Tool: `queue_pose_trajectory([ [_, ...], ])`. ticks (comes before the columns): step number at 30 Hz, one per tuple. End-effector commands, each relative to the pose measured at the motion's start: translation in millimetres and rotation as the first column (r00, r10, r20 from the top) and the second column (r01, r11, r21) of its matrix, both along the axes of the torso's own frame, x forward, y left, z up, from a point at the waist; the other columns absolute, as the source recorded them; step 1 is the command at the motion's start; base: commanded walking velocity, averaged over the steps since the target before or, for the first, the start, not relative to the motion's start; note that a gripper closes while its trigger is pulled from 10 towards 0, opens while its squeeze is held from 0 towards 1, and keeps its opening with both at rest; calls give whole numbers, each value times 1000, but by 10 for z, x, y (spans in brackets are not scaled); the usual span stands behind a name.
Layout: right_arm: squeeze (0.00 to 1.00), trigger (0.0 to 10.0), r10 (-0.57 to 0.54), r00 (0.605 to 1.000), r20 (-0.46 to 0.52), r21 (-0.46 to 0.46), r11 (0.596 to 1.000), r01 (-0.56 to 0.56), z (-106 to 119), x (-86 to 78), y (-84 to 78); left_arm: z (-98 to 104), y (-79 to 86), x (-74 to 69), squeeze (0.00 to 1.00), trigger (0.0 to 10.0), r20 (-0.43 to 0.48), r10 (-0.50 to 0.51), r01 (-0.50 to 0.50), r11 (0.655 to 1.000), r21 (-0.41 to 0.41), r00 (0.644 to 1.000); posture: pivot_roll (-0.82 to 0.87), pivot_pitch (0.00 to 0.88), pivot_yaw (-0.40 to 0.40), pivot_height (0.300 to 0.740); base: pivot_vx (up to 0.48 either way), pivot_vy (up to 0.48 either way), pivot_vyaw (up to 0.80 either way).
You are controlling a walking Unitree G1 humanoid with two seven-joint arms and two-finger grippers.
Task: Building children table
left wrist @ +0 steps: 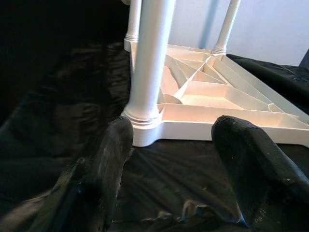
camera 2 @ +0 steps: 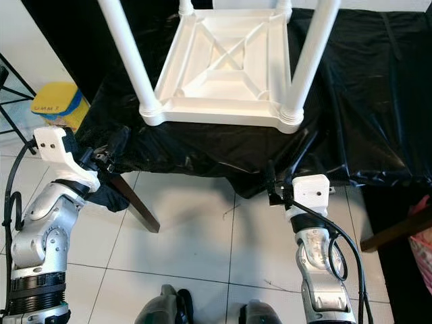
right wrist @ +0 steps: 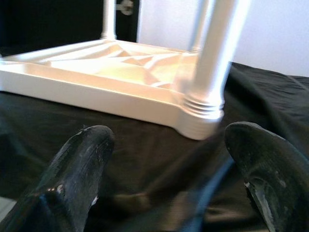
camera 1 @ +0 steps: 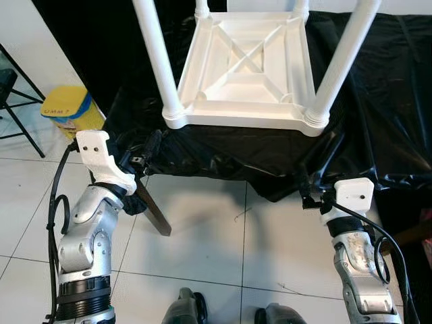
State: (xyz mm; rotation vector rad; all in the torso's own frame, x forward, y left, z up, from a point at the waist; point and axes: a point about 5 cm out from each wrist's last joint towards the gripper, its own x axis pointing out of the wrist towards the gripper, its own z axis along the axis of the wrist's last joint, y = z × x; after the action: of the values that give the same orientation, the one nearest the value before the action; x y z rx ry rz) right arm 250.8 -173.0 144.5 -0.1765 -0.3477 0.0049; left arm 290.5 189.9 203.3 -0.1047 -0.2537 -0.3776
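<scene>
A yellow container with a blue band stands on the tiled floor at the robot's left; its dark lettering is too small to read. The white children's table lies upside down, legs up, on a tabletop draped in black plastic sheet. The left gripper and right gripper hover near its front corners, fingers spread wide, holding nothing

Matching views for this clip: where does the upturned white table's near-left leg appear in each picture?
Left eye view: near-left leg, upper left of centre.
Right eye view: upper left.
Left wrist view: centre, beyond the left gripper.
Right wrist view: cannot tell.
Shared landmark: black sheet.
</scene>
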Motion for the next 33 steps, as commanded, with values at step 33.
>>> queue_pose_trajectory([
  [33,0,10000,-189,982,-25,-24,982,188,-33,145,-176,-51,-31,5,0,10000,19,0,-2,994,106,1000,-85,126,45,740,0,0,0],
])
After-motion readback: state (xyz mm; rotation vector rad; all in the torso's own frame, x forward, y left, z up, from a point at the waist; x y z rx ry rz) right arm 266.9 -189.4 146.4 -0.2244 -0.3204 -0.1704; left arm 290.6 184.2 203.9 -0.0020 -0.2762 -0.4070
